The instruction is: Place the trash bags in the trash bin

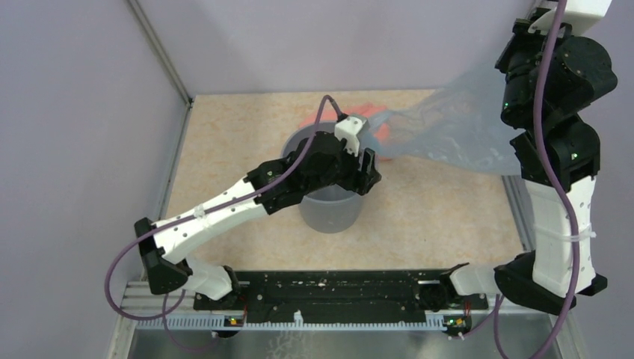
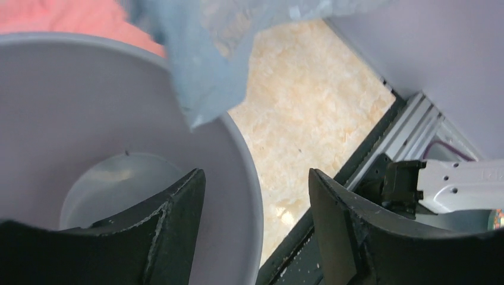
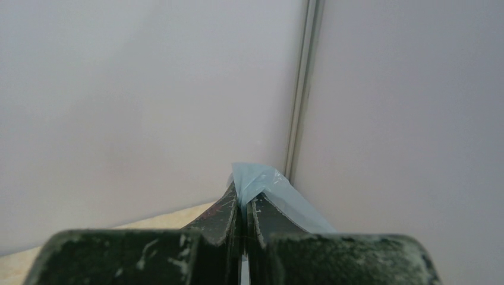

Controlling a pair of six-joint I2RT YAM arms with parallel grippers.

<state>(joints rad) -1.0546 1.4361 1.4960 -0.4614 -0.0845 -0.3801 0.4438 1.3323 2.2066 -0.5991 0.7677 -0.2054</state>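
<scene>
The grey trash bin (image 1: 329, 213) stands upright mid-table. My left gripper (image 1: 370, 176) is open at its right rim. In the left wrist view the left gripper (image 2: 257, 178) straddles the bin rim (image 2: 252, 178), one finger (image 2: 178, 208) inside the bin and the other outside. The pale-blue trash bag (image 1: 448, 134) stretches from the bin's far right rim up to my raised right arm. Its lower corner (image 2: 202, 65) hangs over the rim. My right gripper (image 3: 243, 199) is shut on a bunched bag edge (image 3: 261, 181). The bin's inside looks bare.
A salmon-pink folded piece (image 1: 380, 126) lies behind the bin, also in the left wrist view (image 2: 59, 15). A black rail (image 1: 336, 292) runs along the near edge. Walls close in the left, back and right sides. The right arm's base (image 2: 457, 184) stands near the rail.
</scene>
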